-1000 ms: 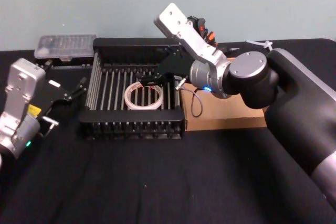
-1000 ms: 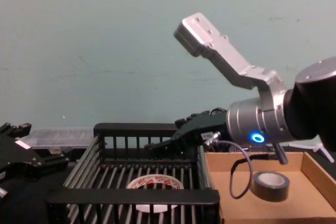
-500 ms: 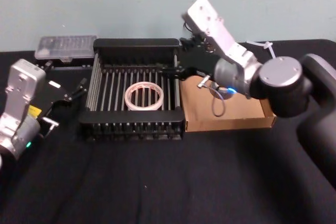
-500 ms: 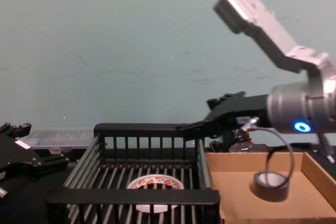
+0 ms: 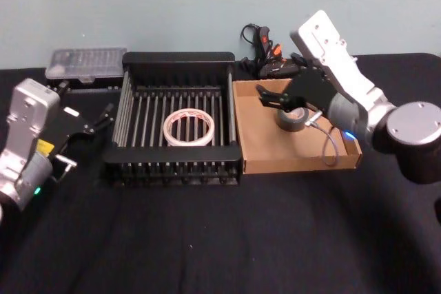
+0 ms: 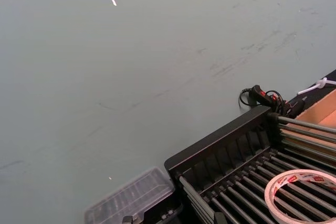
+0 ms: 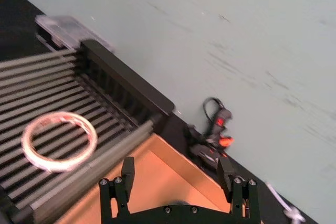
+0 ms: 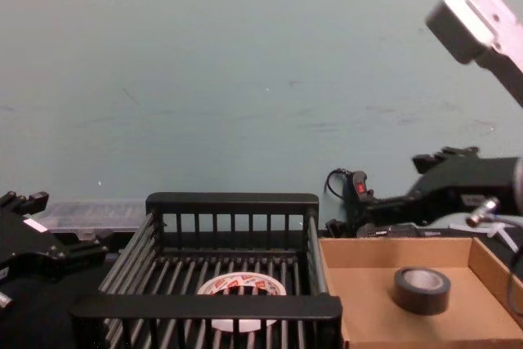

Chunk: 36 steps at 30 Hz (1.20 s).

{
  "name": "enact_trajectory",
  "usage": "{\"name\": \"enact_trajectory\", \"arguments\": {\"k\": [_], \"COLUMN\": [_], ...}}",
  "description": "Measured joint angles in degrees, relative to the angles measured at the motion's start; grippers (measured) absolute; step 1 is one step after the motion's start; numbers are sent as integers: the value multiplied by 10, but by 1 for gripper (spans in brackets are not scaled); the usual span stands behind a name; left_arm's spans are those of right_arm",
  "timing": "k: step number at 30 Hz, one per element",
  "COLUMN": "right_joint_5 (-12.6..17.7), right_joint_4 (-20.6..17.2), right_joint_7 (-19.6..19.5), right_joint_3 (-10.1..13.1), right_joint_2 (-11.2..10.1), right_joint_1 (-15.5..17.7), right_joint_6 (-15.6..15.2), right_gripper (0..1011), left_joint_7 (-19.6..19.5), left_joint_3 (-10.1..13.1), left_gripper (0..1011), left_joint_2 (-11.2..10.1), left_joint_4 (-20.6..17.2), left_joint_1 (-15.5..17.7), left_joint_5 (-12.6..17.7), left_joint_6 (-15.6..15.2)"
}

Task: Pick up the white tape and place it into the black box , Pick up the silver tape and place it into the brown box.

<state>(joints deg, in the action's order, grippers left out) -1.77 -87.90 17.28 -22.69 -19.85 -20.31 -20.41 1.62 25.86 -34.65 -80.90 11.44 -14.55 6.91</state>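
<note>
The white tape (image 5: 189, 127) (image 8: 242, 286) lies flat on the bars inside the black box (image 5: 172, 168) (image 8: 233, 201), with nothing touching it. To its right, the silver tape (image 5: 293, 117) (image 8: 422, 290) rests flat in the brown box (image 5: 275, 153) (image 8: 368, 312). My right gripper (image 5: 265, 96) (image 7: 177, 174) hangs open and empty above the brown box's back left part, just beside and above the silver roll. At the far left of the table my left gripper (image 5: 103, 115) is parked, open, with nothing in it.
A clear plastic case (image 5: 86, 62) lies behind the crate's left corner. A black and orange corded tool (image 5: 265, 49) sits behind the cardboard tray. Black cloth (image 5: 207, 239) covers the open front half of the table.
My right gripper has swung rightward from over the black box's floor near the white tape to above the brown box, staying empty. Both tapes and the left arm have kept still.
</note>
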Motion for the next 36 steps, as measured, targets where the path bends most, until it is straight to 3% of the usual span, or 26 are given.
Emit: {"name": "enact_trajectory", "arguments": {"k": [7, 16, 23, 36], "right_joint_5": [-24, -82, -110, -122], "right_joint_4": [-6, 18, 37, 48], "right_joint_7": [-25, -77, -94, -99], "right_joint_3": [12, 15, 13, 21], "right_joint_2": [-8, -10, -6, 3], "right_joint_1": [23, 41, 44, 47], "right_joint_6": [5, 51, 70, 77], "right_gripper": [1002, 1002, 1002, 1002], "left_joint_7": [0, 0, 0, 0], "left_joint_3": [0, 0, 0, 0], "left_gripper": [1001, 1001, 1001, 1001], "left_joint_2": [0, 0, 0, 0], "left_joint_4": [0, 0, 0, 0], "left_joint_1": [0, 0, 0, 0], "left_joint_5": [0, 0, 0, 0], "left_joint_6": [0, 0, 0, 0]}}
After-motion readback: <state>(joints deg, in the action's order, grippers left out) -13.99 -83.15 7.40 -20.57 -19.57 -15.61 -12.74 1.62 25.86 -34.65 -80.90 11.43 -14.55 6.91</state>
